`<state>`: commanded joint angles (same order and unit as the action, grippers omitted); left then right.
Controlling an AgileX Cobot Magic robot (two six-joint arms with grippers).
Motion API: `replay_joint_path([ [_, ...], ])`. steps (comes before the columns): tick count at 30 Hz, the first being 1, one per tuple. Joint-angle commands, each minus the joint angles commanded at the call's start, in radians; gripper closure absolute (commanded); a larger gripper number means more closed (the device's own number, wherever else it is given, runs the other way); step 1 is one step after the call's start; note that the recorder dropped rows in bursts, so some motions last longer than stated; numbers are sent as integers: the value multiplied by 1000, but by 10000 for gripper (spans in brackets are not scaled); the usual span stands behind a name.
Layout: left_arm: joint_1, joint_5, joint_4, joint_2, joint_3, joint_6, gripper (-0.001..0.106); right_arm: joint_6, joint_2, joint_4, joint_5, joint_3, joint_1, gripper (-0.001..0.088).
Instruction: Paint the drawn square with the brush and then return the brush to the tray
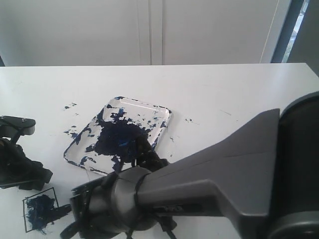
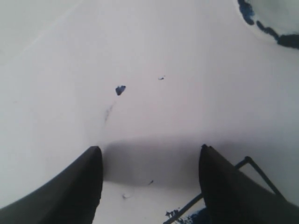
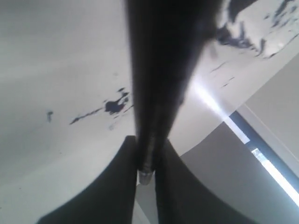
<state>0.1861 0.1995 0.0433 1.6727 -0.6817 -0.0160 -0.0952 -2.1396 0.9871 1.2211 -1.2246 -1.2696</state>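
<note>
Right arm (image 1: pixel 214 184) stretched low across foreground, right end effector (image 3: pixel 147 142) clamped on brush (image 3: pixel 159 70), left end effector (image 2: pixel 150 154) spread wide, empty

brush (image 3: pixel 154 84): blurred to a dark bar in the right wrist view, with its far end cut off by the picture's edge; it cannot be picked out in the exterior view.
right gripper (image 3: pixel 148 142): in the exterior view its fingers are lost in a dark tangle at the near edge.
tray (image 1: pixel 165 113): its near right corner is covered by the right arm (image 1: pixel 209 179); only a blurred corner is shown in each wrist view.
drawn square (image 1: pixel 40 213): in the left wrist view only one corner is seen; the rest is cut off.
left gripper (image 2: pixel 149 149): cut off by the left edge in the exterior view.
table (image 1: pixel 224 89): its near right part is hidden by the right arm.
</note>
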Motion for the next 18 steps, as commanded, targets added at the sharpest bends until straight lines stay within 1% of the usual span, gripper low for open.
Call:
replay_joint_path([
  [4,-4,-2,0,-9,-5,0,413,-63,17,0,0,42,68,868],
  [9,-4,6,0,-9,-6,0,413,-118,61,12,0,47,154,868],
  [14,-4,5,0,-9,-6,-2,413,-176,116,2,0,47,226,868],
  [17,-4,9,0,-9,-6,-2,413,-205,149,-35,-97,47,266,868],
  [18,-4,9,0,-9,-6,-2,413,-204,162,-70,-142,47,283,868],
])
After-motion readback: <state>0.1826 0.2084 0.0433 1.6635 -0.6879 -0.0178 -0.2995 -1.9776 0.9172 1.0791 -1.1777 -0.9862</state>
